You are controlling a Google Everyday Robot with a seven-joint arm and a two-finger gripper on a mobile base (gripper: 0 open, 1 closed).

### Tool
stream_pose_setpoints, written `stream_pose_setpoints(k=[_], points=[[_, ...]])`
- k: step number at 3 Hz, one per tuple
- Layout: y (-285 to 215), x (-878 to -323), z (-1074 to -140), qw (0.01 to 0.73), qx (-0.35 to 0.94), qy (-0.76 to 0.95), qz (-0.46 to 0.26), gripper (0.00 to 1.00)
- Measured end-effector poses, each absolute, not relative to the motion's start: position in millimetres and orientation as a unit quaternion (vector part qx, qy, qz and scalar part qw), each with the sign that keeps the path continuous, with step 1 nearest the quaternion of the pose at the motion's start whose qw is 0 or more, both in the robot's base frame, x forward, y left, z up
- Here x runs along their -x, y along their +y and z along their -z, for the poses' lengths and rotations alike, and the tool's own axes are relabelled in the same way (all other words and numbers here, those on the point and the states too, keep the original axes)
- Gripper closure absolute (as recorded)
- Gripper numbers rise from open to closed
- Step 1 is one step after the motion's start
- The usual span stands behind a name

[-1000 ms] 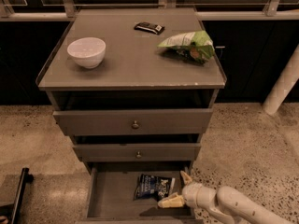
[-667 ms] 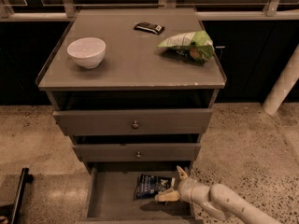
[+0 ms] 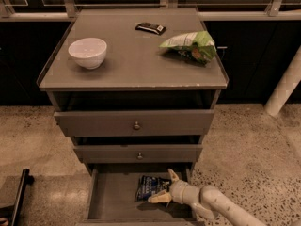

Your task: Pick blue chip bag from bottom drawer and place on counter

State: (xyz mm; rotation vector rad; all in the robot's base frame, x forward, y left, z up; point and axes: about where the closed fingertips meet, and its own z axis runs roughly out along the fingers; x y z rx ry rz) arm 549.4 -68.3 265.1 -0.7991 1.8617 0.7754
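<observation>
Speckled stone floor (image 3: 254,145), dark glass behind, grey three-drawer cabinet in the middle. The counter (image 3: 136,65) holds a white bowl (image 3: 87,52) near the left edge, a black bar wrapper (image 3: 150,28) at the back edge and a green-and-white chip bag (image 3: 190,46) toward the back right corner. The front strip of the worktop is bare grey.

The two knobbed drawers (image 3: 136,122) are shut. The bottom drawer (image 3: 113,197) is pulled out below the front edge.

The blue chip bag (image 3: 148,187) lies flat on the drawer floor, right of centre, below the counter's front right part. It is not lifted.

The gripper (image 3: 161,186) is down inside the drawer, coming in from the right on the white arm (image 3: 221,206). Its fingers (image 3: 173,175) are spread wide, one above the bag's right end and one below it. The bag's right edge sits about between them. I can't tell if either finger touches the bag.

Progress, as I read it:
- Drawer open and reach made, so it is at the pre-grasp.
- Left to do: close on the bag, lift it clear of the drawer front, carry it up over the front edge and set it on the counter.
- The bare front of the worktop looks like the obvious drop spot.
- Risk: crinkly foil may slip from a pinch at the edge.
</observation>
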Motion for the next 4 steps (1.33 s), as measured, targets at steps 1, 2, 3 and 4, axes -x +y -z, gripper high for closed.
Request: stream_pose_setpoints(k=[1,2,3,4], points=[[-25.3,-535.3,-240.2,0.445,0.329,0.754,-0.354,0.0],[5.3,-521.8,-216.4,0.417,0.352,0.755,-0.363,0.0],[15.2,-519.0,-188.4,0.387,0.388,0.766,-0.336,0.0],[4.0,-536.6,-168.3,0.374,0.417,0.779,-0.281,0.0]])
